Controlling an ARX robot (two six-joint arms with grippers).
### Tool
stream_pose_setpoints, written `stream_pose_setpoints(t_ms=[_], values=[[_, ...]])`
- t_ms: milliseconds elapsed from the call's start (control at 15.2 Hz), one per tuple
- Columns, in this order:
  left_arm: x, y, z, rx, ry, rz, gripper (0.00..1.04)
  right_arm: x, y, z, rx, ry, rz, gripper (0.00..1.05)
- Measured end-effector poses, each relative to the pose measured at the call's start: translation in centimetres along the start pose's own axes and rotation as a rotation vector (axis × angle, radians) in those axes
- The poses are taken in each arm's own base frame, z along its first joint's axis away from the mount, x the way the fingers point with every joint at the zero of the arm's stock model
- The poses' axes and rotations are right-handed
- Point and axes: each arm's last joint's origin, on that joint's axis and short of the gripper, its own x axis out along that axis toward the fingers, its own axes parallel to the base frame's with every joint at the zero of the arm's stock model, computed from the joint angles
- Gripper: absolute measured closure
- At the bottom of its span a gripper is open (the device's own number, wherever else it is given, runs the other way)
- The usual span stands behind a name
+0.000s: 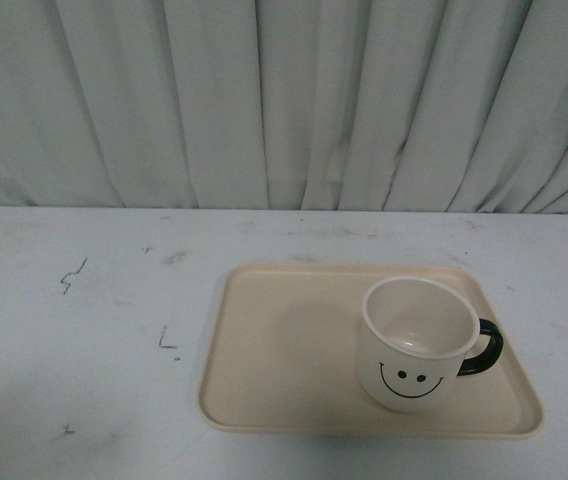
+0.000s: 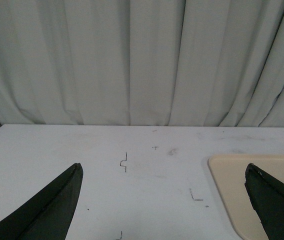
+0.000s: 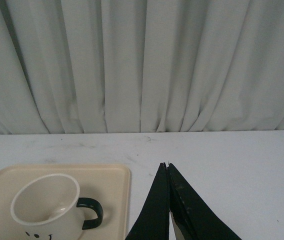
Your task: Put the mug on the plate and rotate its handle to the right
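The mug [image 1: 416, 345] stands upright on the plate [image 1: 284, 350], toward its right side, empty, its smiley face turned toward my body camera. The handle [image 1: 484, 348] — a dark loop against the cream body — points to my right, over the plate's right-hand part and inside the rim. The plate lies flat on the white table [image 1: 74, 330], right of the table's middle as I face it, its left half bare.

My right gripper [image 3: 168, 166] hangs apart from the mug, above bare table just past the plate's edge; its two dark fingers [image 3: 157, 210] meet at the tips with nothing between them. The mug and its handle show in that wrist view too, untouched. My left gripper [image 2: 162, 172] is spread wide, its dark fingers [image 2: 52, 210] far apart and holding nothing, above the table off the plate's left side; one corner of the plate shows between the fingertips.

A few small dark scuffs and pen-like marks [image 1: 72, 275] dot the tabletop — most of them left of the plate. A pale pleated curtain [image 1: 284, 100] closes off the far edge of the table.
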Motion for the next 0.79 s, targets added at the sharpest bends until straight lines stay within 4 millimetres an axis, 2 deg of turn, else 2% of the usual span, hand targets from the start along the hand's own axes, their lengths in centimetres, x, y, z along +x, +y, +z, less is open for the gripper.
stream_pose_setpoints(t_ms=[791], values=[[0.0,0.0,0.0,0.000,0.000,0.000,0.07,-2.4,0.0,0.3,0.000,-0.008,0.000,1.03]])
